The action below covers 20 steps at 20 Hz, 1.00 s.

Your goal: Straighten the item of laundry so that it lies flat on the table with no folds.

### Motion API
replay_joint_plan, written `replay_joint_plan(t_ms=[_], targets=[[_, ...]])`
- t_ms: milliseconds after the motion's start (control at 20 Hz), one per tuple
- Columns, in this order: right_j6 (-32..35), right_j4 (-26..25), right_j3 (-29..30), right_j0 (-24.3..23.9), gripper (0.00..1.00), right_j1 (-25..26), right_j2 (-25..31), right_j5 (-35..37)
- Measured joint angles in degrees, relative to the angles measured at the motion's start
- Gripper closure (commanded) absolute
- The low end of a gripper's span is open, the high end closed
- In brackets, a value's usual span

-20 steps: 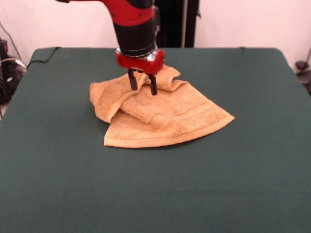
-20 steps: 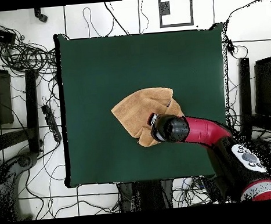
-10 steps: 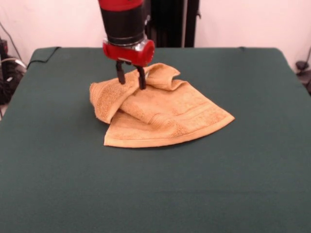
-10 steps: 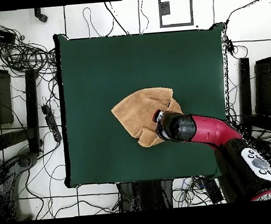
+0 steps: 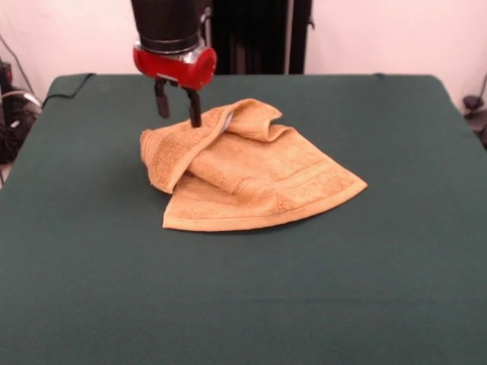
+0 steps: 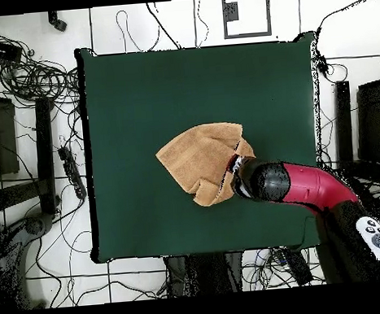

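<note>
The item of laundry (image 5: 251, 175), an orange-tan towel, lies crumpled on the green table (image 5: 342, 289). One part is folded over the middle, and a rolled bunch sits at its left. My gripper (image 5: 179, 115) hangs open over the towel's far left corner with nothing between its fingers. One fingertip (image 5: 195, 122) is just at the raised fold, and I cannot tell whether it touches. In the overhead view the towel (image 6: 200, 159) lies about at the table's (image 6: 139, 94) middle. There the red arm's wrist (image 6: 260, 181) covers the gripper and the towel's right edge.
Green cloth stretches wide on every side of the towel. Cables (image 6: 32, 78) and dark stands (image 6: 344, 127) lie on the floor around the table. A dark post (image 5: 259, 34) rises behind the table's far edge.
The gripper has risen off the towel's folded middle and moved left in the front view to the far left corner, staying open. The towel has kept its shape.
</note>
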Motion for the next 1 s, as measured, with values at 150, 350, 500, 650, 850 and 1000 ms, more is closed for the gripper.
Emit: replay_joint_plan(t_ms=[150, 350, 500, 650, 850, 1000], targets=[[0.0, -1.2, -0.1, 0.5, 0.0, -0.2, -1.2, 0.0], [0.0, -2.7, -0.4, 2.3, 0.0, 0.0, -3.2, 0.0], [0.0, -3.2, -0.5, 3.1, 0.0, 0.2, -3.9, 0.0], [0.0, -3.5, -0.6, 3.5, 0.0, 0.6, -4.1, 0.0], [0.0, -3.6, -0.8, 3.9, 0.0, 1.9, -4.0, 0.0], [0.0, -3.6, -0.8, 4.4, 0.0, 2.7, -4.1, 0.0]])
